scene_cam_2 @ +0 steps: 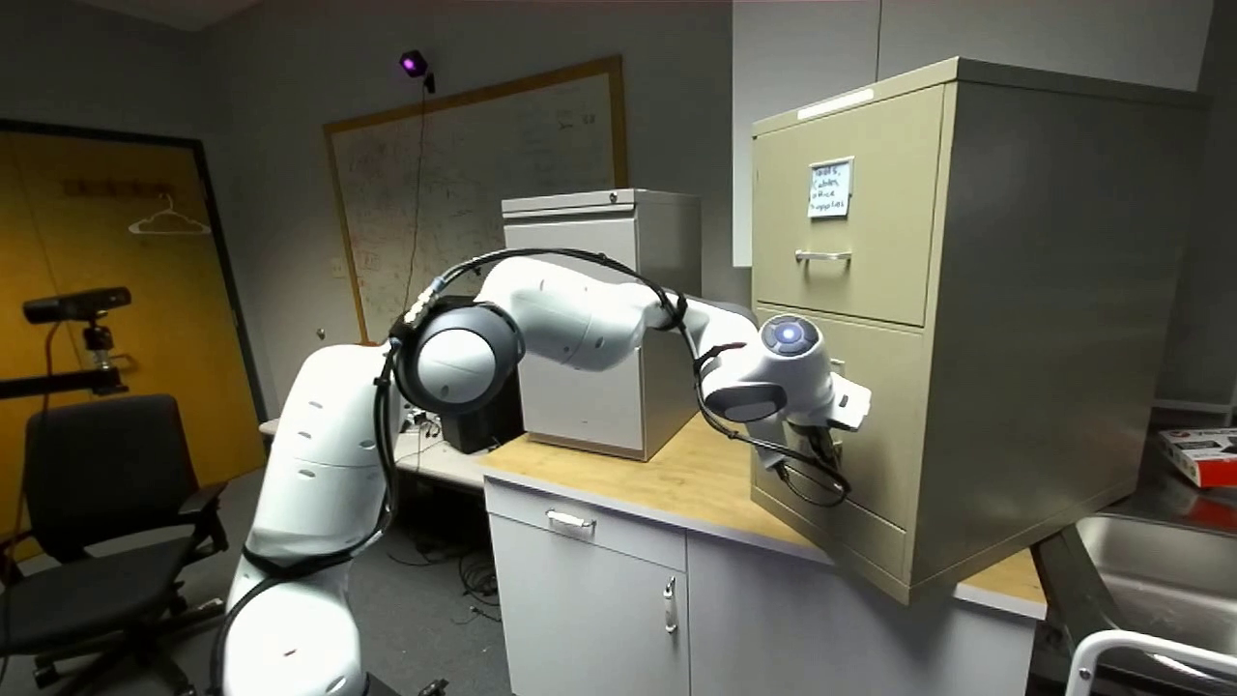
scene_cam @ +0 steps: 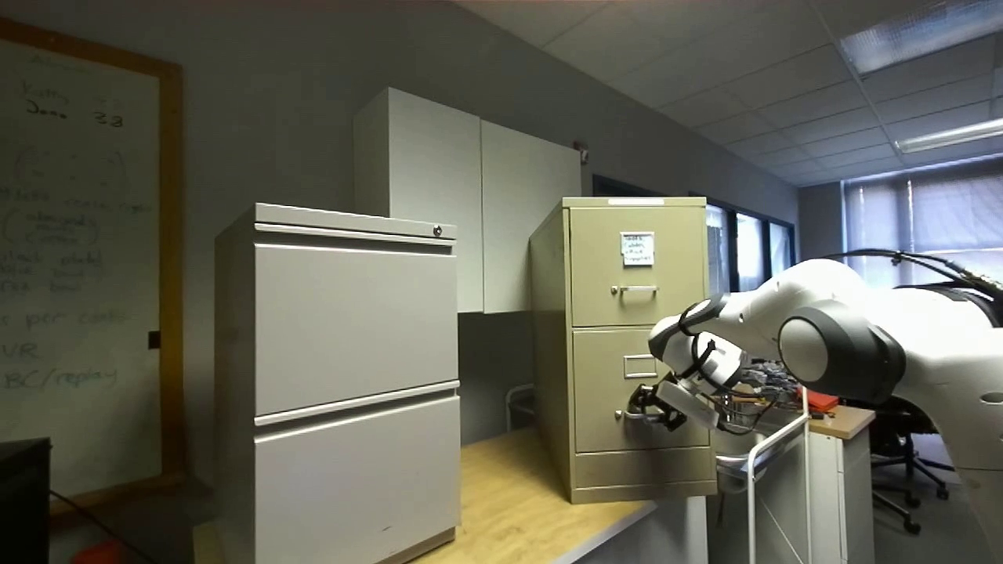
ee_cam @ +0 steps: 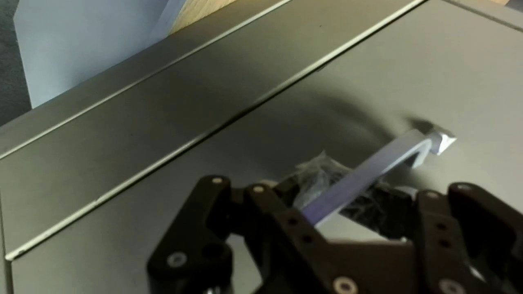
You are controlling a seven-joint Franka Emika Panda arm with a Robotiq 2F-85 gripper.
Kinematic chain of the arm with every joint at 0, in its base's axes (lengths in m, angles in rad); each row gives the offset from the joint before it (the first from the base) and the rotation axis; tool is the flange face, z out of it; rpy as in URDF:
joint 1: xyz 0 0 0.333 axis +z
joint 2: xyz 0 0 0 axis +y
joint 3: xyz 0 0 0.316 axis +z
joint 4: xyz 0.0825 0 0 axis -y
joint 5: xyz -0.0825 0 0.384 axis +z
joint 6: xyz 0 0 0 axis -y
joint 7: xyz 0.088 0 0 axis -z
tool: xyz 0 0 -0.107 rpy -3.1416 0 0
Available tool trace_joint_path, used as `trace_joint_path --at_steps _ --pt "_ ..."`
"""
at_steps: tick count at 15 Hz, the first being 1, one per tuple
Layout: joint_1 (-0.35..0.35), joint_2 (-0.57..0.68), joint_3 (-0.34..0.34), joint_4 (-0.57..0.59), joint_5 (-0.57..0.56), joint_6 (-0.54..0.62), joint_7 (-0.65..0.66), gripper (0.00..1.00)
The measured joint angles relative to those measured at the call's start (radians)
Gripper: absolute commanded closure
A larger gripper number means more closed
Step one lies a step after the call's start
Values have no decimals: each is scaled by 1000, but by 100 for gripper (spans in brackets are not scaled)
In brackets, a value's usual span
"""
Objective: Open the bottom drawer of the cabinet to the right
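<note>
The tan cabinet [scene_cam: 548, 352] stands upright in both exterior views. Its bottom drawer [scene_cam: 599, 376] lies flush with the cabinet front, with an empty label holder [scene_cam: 640, 358] above its handle. In the wrist view that silvery handle [ee_cam: 367, 172] runs diagonally between the tape-wrapped fingertips [ee_cam: 316, 173]; its lower left end is hidden behind a finger. My gripper [ee_cam: 342, 192] is shut on the bar, near the drawer front. An exterior view shows the black gripper [scene_cam: 644, 406] at the handle from the side. In an exterior view the wrist covers most of the gripper.
A pale grey cabinet [scene_cam: 356, 329] shares the wooden counter [scene_cam_2: 667, 469] with the tan one. The tan cabinet's front corner juts over the counter edge. A white rail [scene_cam: 756, 470] and a sink [scene_cam_2: 1160, 570] lie beyond it. A cable [scene_cam_2: 821, 503] loops below the wrist.
</note>
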Motion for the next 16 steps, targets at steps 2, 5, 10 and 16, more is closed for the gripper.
trace_joint_path --at_steps 2,5,10,16 --pt "-10 -12 19 -22 6 27 -14 93" --pt "-15 -56 31 -83 5 40 -29 93" --pt "2 -157 32 -215 -61 70 -22 93" --pt "12 -327 31 -422 -89 74 -49 93"
